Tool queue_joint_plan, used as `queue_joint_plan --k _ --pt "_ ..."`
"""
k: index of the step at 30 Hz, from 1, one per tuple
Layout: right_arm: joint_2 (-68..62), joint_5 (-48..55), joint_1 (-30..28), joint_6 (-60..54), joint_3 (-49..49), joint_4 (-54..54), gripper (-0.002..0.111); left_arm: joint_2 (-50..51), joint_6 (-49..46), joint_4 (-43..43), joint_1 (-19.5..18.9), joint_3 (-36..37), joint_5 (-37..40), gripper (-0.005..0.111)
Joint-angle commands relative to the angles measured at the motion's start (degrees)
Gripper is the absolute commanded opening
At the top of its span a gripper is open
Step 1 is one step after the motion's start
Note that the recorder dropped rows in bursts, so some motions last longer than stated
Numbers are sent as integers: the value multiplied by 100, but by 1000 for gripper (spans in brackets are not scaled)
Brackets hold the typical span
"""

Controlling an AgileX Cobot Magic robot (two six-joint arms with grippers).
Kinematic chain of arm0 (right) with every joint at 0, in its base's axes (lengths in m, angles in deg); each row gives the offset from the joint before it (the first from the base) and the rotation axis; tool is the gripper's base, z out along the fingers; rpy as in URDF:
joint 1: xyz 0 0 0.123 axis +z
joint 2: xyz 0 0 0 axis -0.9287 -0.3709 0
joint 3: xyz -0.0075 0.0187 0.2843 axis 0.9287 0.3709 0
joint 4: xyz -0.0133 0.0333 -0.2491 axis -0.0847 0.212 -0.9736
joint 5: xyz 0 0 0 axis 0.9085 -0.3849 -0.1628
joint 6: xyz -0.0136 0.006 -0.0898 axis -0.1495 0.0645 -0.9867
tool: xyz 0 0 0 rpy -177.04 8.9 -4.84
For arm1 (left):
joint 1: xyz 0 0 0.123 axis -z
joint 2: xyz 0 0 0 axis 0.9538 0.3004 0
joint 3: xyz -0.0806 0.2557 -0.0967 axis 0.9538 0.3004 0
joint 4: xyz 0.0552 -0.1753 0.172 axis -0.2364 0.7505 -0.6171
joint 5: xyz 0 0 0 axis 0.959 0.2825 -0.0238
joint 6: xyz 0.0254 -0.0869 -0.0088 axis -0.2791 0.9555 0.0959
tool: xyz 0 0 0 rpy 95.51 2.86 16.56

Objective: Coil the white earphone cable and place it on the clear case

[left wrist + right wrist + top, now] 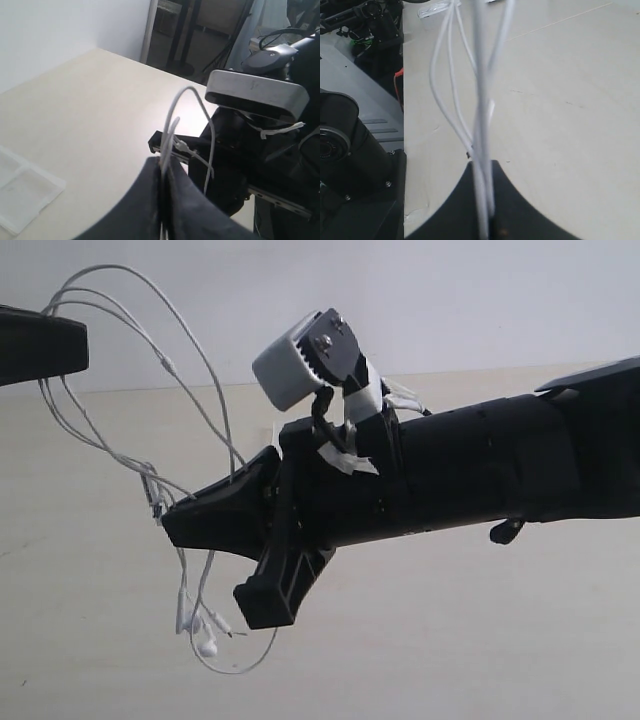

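The white earphone cable (163,362) hangs in several loose loops above the table, strung between both grippers. At the upper left, my left gripper (80,346) is shut on its strands, which rise from between the closed fingers in the left wrist view (170,117). My right gripper (168,523) reaches across to the left and is shut on a bundle of strands (480,100). The earbuds (205,640) dangle below the right gripper, well above the table. The clear case (22,192) lies flat on the table, seen only in the left wrist view and well apart from the cable.
The beige table (480,640) stretches under both arms. The right arm's grey wrist camera (295,365) sits on top of the arm, close in front of the left gripper (255,92). A black arm base (345,150) stands beyond the table's edge.
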Motion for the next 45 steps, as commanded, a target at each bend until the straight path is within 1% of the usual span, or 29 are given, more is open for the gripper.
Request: queue_joint_plan --k 1,14,18,21,23,34,39,45 --pt "-19 -24 7 99 -40 44 0 -57 257 4 -15 -26 -4 0" --pt "301 -504 7 124 -40 44 0 -57 1320 4 -15 -26 -4 0" --pt "410 -503 7 190 -40 44 0 -57 1336 4 -15 -26 1 0" --pt "485 -668 7 403 -40 37 0 -57 1439 4 -15 -26 142 0" --pt "555 -712 7 536 -40 -134 0 -57 1439 4 -15 -26 189 0" --pt "1102 -1023 7 742 -40 -312 0 -57 1439 4 -15 -26 458 0" --pt "1206 -1212 7 915 -40 -551 0 -57 1507 4 -15 -26 515 0" --pt "1261 -1246 7 940 -40 -554 0 -57 1507 4 -15 -26 515 0"
